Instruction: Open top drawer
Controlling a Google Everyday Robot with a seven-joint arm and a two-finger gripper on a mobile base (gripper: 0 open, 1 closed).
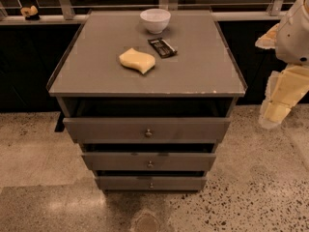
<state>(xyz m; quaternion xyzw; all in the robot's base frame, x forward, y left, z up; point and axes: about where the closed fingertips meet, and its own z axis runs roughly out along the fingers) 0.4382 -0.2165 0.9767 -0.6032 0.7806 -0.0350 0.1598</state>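
The top drawer (pixel 193 129) sits directly under the worktop (pixel 198 74) of the grey cabinet, its small round knob (pixel 148 133) at the centre of the front and a dark gap above it. Whether it is already drawn out a little is hard to judge. The hand (pixel 275 111) hangs well apart from it, off the cabinet's right side and above worktop height, and I cannot tell whether it is open or closed. The main risk is the knob itself: it is small and smooth-looking, so a grasp that lands slightly off-centre would probably slip off once the pull begins. The middle drawer (pixel 120 161) and bottom drawer (pixel 125 183) carry similar knobs in line below, so an approach that comes in too low could take the wrong one. Coming in from the side, the arm could also clip the worktop's right front corner. A pull that is not straight out may rack the drawer in its runners and jam it, and a sudden release or jolt could shake the white bowl (pixel 155 20), the yellow sponge (pixel 137 60) and the dark packet (pixel 162 47) lying on the worktop.
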